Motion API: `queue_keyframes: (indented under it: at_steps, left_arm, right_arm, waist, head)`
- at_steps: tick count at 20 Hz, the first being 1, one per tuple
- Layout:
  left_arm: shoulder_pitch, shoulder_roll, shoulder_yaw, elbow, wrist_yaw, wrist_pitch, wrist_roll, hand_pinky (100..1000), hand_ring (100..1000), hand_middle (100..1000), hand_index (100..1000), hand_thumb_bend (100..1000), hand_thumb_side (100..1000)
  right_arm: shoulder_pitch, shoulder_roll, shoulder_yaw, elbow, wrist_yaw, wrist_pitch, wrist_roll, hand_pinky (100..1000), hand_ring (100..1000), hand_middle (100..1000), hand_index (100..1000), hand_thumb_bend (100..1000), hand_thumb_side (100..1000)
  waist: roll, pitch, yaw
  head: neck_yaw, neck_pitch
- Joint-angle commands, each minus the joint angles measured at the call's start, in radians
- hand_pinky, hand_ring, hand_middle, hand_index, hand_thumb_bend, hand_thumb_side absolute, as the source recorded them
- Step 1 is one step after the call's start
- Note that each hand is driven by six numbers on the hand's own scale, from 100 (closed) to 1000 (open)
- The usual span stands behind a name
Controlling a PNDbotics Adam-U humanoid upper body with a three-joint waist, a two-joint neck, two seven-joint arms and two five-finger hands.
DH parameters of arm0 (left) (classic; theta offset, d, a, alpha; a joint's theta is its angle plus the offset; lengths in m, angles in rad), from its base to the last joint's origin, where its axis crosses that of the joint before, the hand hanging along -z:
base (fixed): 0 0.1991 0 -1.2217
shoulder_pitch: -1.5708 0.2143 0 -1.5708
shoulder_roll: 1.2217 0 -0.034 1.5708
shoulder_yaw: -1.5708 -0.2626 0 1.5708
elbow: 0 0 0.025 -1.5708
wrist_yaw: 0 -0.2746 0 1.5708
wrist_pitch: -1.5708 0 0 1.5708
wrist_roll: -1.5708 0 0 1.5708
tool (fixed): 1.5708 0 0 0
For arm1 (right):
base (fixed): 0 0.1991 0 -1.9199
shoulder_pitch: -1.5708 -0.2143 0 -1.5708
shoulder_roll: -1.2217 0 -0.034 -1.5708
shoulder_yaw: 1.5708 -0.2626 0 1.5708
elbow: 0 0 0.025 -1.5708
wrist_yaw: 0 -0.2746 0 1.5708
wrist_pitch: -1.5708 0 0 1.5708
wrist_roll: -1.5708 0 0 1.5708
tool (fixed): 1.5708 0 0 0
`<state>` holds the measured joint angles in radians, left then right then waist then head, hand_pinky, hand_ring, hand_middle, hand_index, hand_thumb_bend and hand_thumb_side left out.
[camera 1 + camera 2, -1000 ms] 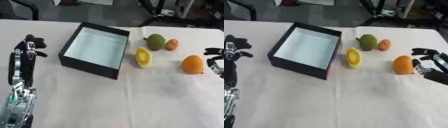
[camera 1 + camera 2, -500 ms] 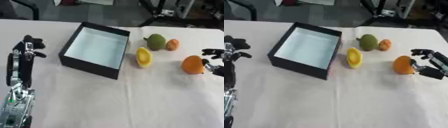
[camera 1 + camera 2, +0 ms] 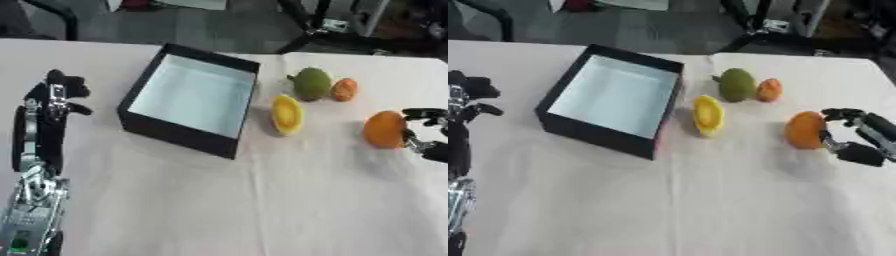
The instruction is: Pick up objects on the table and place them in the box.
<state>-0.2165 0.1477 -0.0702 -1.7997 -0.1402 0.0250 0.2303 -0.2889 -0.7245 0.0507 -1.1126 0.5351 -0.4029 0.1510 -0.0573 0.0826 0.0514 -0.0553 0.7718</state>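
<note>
Four fruits (image 3: 303,82) beside one box (image 3: 187,99); right hand (image 3: 856,136) fingers spread around the orange (image 3: 804,130).

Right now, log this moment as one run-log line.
right hand: open, beside orange fruit | left hand: idle, left of box | box: no fruit inside | yellow, green, small orange fruits: on table

Right hand (image 3: 857,137) at table's (image 3: 710,200) right edge; round fruit (image 3: 805,130) just left of it. Further left: curved fruit (image 3: 709,116), then box (image 3: 614,100). 2 fruits (image 3: 737,85) (image 3: 769,90) behind-left. Left hand (image 3: 54,100) left of box.
</note>
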Motion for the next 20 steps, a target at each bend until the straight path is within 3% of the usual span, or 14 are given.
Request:
queue_keyframes:
  at_steps: [1,6,9,10,14,20]
  left_arm:
    - [-0.016,0.001,-0.004,-0.013,0.003,-0.002,-0.003,474,616,521,629,100,856]
    - [-0.018,0.000,-0.005,-0.014,0.003,-0.002,-0.004,474,616,521,629,100,856]
    - [-0.019,-0.001,-0.005,-0.014,0.004,-0.003,-0.005,474,616,521,629,100,856]
    - [-0.019,-0.001,-0.005,-0.014,0.004,-0.003,-0.005,474,616,521,629,100,856]
    - [-0.021,-0.003,-0.007,-0.015,0.006,-0.003,-0.007,474,616,522,629,100,856]
    - [-0.023,-0.006,-0.010,-0.016,0.008,-0.003,-0.010,474,616,522,629,100,856]
  right_arm:
    - [-0.019,-0.022,-0.003,0.011,0.030,-0.008,-0.002,832,884,782,930,100,715]
    - [-0.040,-0.016,0.001,0.028,0.067,-0.006,-0.001,831,880,768,918,100,630]
    - [-0.047,-0.014,0.003,0.033,0.081,-0.003,-0.004,831,880,766,917,100,625]
    - [-0.048,-0.013,0.003,0.034,0.083,-0.003,-0.005,828,869,725,891,100,455]
    - [-0.077,-0.006,0.006,0.047,0.119,0.015,-0.019,820,850,652,834,100,233]
    - [-0.115,0.009,0.010,0.074,0.156,0.030,-0.062,799,804,492,666,100,212]
  waist:
    - [0.010,-0.008,0.002]
    - [0.012,-0.006,0.004]
    - [0.012,-0.006,0.005]
    - [0.013,-0.005,0.005]
    - [0.014,-0.002,0.011]
    - [0.016,-0.001,0.016]
  head:
    - [-0.005,-0.002]
    - [-0.008,-0.002]
    - [-0.009,-0.002]
    - [-0.010,-0.002]
    - [-0.017,-0.002]
    - [-0.025,-0.002]
